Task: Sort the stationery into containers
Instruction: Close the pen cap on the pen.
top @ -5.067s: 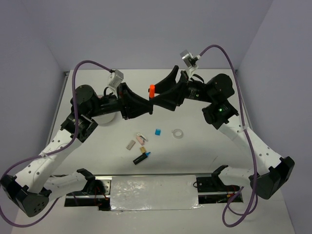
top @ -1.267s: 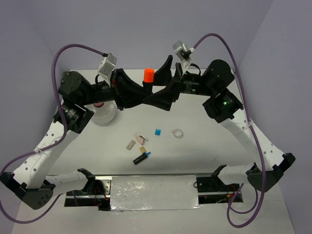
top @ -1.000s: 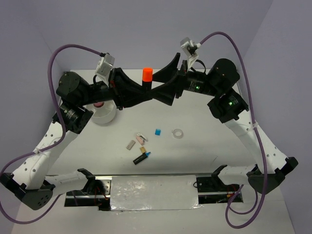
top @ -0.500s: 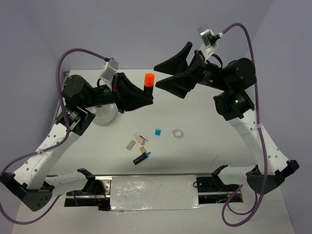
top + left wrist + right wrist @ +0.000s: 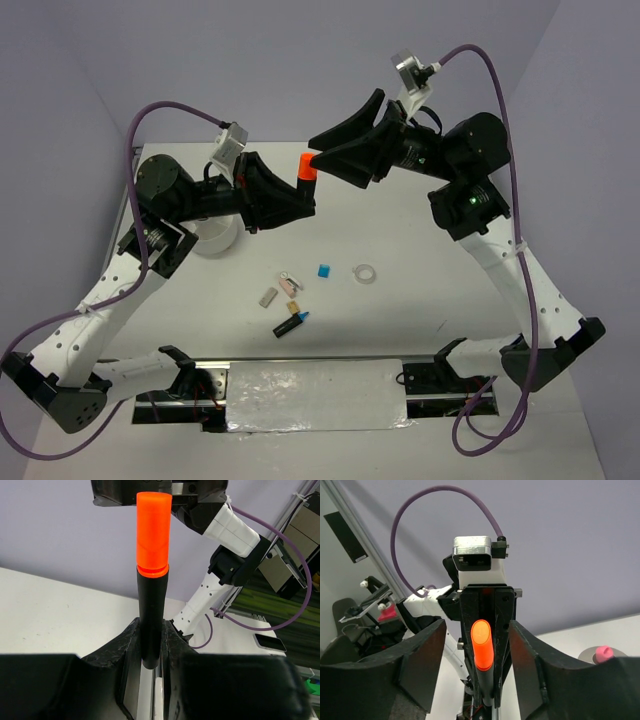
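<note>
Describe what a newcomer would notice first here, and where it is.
The orange-capped black marker stands out, gripped by its barrel in the left gripper, high above the far side of the table. The right gripper faces it, open jaws flanking the cap. Below, a blue cube and a clear ring lie among small items mid-table.

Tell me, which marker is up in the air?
The orange-capped marker, gripped by the left claw. The blue-capped marker lies on the table.
</note>
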